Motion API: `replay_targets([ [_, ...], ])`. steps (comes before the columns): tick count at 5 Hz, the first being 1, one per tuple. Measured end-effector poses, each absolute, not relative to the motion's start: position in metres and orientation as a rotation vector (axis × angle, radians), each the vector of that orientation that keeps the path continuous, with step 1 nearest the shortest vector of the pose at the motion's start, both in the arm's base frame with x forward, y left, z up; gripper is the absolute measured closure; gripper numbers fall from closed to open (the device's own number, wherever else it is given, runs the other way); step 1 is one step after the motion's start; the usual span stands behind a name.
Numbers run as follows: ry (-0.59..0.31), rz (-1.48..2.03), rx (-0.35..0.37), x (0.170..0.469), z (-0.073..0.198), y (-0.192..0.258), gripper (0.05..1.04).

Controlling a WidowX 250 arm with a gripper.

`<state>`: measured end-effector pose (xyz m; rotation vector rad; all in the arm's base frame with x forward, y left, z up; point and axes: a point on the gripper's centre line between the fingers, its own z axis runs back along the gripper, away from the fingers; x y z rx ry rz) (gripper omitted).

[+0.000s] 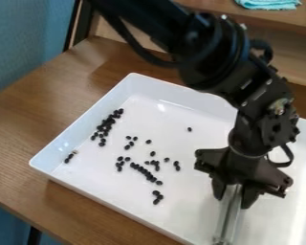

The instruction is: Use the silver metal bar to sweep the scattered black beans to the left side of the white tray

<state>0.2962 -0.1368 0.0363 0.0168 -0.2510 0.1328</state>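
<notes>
Silvery tool (pixel 229 214), top hidden by fingers (pixel 250 195), tray (pixel 181 210) cut off

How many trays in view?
1: the white tray on the wooden table, under the tool, which holds a long shiny object. Small black pieces lie in it.

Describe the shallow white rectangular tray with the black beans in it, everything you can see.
The shallow white rectangular tray looks like smooth, glossy plastic, with low walls, rounded corners and bright reflections on its floor. It sits flat and slanted on the brown wood-grain table, running past the picture's right and bottom edges. Small black oval beans lie scattered in loose clusters inside. The black two-finger gripper is over it, holding a long, narrow, silvery tool; whether that touches the tray's floor is unclear.
</notes>
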Motion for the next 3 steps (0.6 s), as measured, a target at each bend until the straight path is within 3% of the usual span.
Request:
replay_targets([
  [3,-0.235,0.141,0.057,0.315,0.03,-0.04,0.677],
])
